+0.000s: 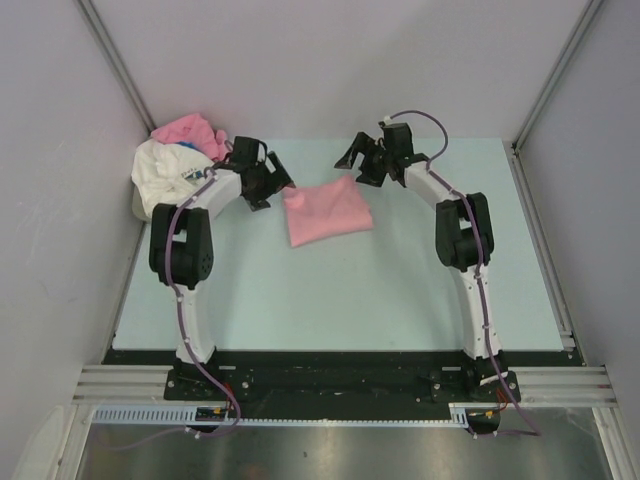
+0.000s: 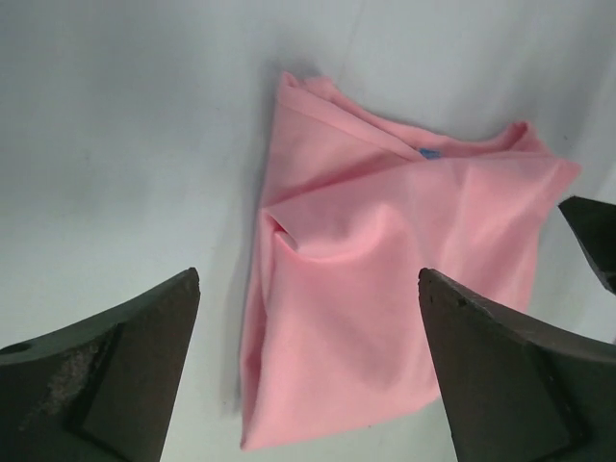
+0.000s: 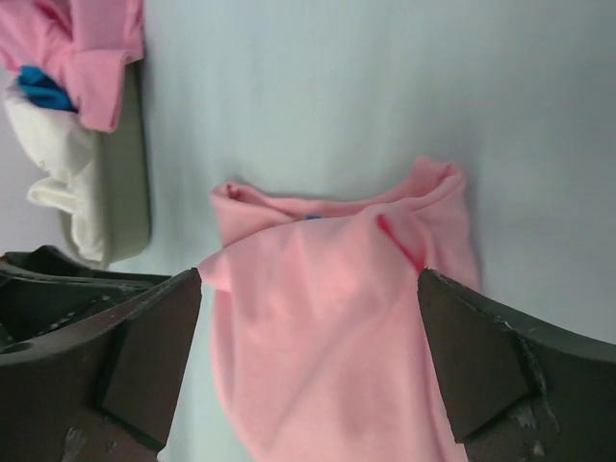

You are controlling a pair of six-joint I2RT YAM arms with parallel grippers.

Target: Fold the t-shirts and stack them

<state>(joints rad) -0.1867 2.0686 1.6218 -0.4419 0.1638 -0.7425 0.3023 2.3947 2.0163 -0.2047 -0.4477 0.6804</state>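
LAID OUT: A folded pink t-shirt [image 1: 327, 212] lies toward the far edge of the table [image 1: 350, 300], about midway between its side edges. Its long axis runs side to side, slightly tilted. The wrist views catch a small blue neck label [image 2: 430, 152] and creases that the overhead camera loses. Only the overhead view shows both arms bent, reaching in from either side. The left gripper [image 1: 274, 195] and right gripper [image 1: 352, 172] hover just beside it, jaws spread wide, holding nothing. Unfolded t-shirts [image 1: 175, 160] sit heaped at the far left corner.

folded t-shirt [image 1: 327, 212]: pink; piled t-shirt [image 1: 165, 172]: white, blue print; table [image 1: 400, 290]: pale blue
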